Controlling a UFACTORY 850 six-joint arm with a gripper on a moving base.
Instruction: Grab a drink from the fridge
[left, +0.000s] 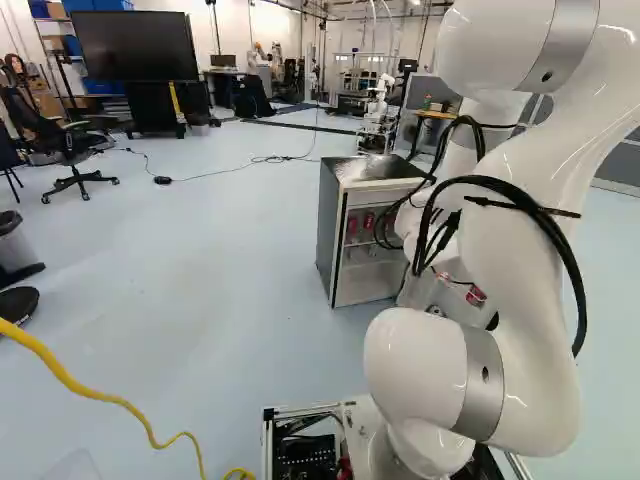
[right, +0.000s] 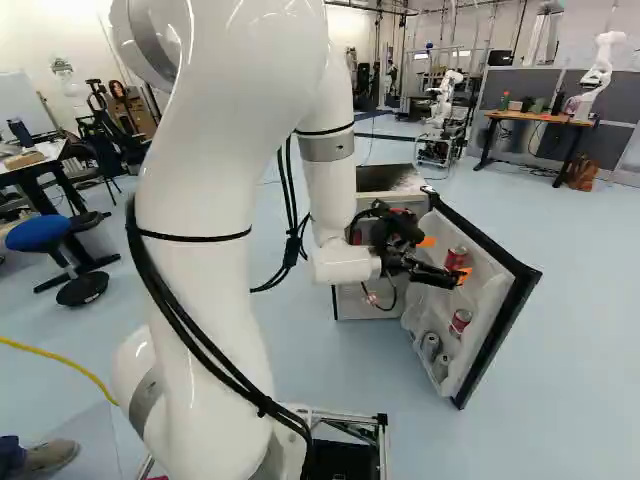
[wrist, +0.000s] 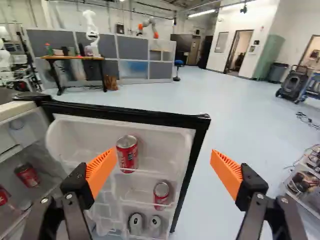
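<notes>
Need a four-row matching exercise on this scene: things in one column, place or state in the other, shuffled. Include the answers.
Things
1. gripper
2. fridge door
3. two silver cans
4. yellow cable

Places and states
A. side by side, low in the door's shelving
B. at the lower left of the left base view
C. fingers spread, gripping nothing
D. swung open

Pairs: 1-C, 2-D, 3-A, 4-B
</notes>
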